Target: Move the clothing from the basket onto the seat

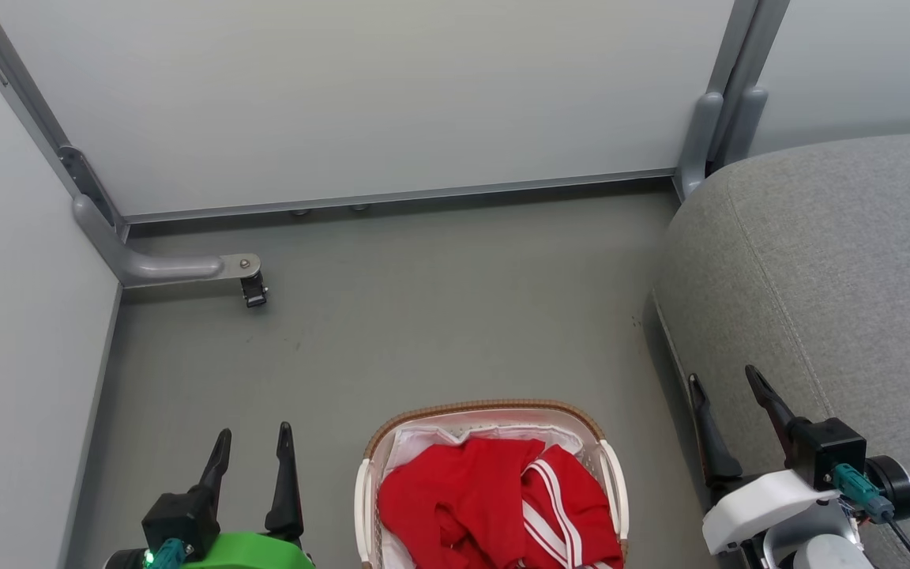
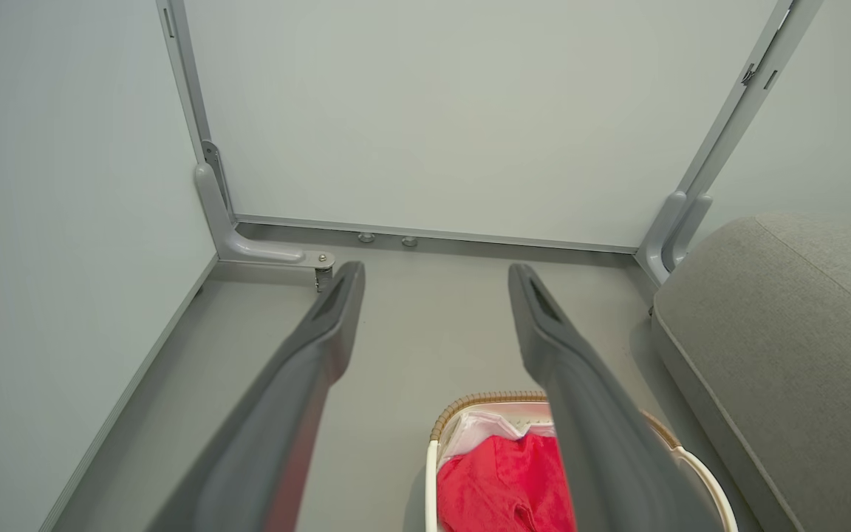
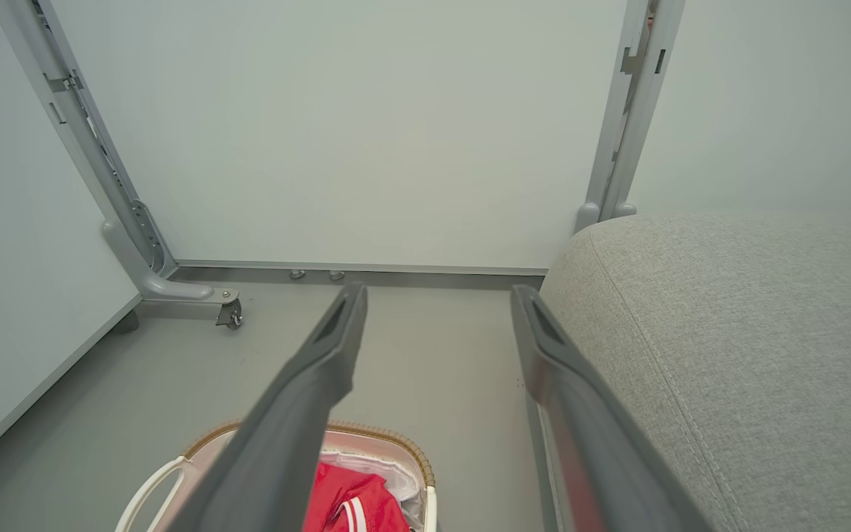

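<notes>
Between left fingers (image 1: 285, 474) and right fingers (image 1: 709, 435), clothing (image 1: 494, 498)

Basket (image 1: 487, 406) near end, clothing (image 1: 455, 490) lower part cut off by bottom edge.

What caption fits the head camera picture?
Red jersey in the basket on the floor, grey seat to its right.

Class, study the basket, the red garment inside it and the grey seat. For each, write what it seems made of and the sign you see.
The basket looks like smooth white plastic, with a brown woven-looking rim. The clothing is soft red fabric, perhaps synthetic: it crumples in folds, with white stripe trim. The seat is matte grey woven upholstery: flecked texture, stitched seam.
</notes>
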`<state>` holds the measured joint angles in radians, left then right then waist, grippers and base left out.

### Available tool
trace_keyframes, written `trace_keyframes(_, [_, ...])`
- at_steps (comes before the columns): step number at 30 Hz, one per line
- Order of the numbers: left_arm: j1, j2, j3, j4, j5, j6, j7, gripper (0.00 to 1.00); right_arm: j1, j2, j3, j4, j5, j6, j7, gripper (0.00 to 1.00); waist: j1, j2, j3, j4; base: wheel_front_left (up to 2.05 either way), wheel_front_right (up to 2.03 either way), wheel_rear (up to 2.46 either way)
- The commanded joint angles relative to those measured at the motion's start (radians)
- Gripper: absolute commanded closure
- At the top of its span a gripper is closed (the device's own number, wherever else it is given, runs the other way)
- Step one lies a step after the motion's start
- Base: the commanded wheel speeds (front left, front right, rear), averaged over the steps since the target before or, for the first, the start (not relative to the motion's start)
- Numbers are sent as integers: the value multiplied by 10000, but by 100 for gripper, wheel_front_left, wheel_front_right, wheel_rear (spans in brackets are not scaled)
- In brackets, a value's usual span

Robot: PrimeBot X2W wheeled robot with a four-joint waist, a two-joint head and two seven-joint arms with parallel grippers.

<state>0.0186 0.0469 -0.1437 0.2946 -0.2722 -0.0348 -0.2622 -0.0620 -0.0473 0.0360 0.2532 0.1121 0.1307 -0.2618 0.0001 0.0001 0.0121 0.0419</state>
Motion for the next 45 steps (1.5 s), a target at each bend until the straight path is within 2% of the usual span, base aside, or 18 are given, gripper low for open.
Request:
trace_keyframes(1, [76, 62, -8, 12, -65, -29, -40, 0, 103, -56, -1, -15, -47, 0, -49, 0, -1, -1, 0, -1, 0, 0, 0])
trace_keyframes(16, [34, 63, -97, -53, -17, -9, -40, 0, 132, -57, -51, -84, -32, 0, -49, 0, -1, -1, 99, -5, 0, 0, 0])
trace_keyframes(23, [-478, 56, -488, -20, 220, -207, -40, 0, -161, -55, -230, -212, -106, 0, -49, 0, -1, -1, 720, 15, 0, 0, 0])
trace_keyframes(33, [-2502, 57, -1898, 845, 987, -633, -28, 0, -1113, -55, -729, -544, -196, -1, -49, 0, -1, -1, 2689, -251, 0, 0, 0])
trace_keyframes(38, [-4087, 58, -3276, 2257, 1618, -785, -25, 0, -1780, -55, -1131, -888, -267, -3, -49, 0, -1, -1, 3996, -454, 0, 0, 0])
trace_keyframes(45, [-6025, 63, -5029, 4157, 1533, -850, -22, 0, -2697, -48, -1425, -1492, -183, -3, -49, 0, -1, -1, 5642, -894, 0, 0, 0])
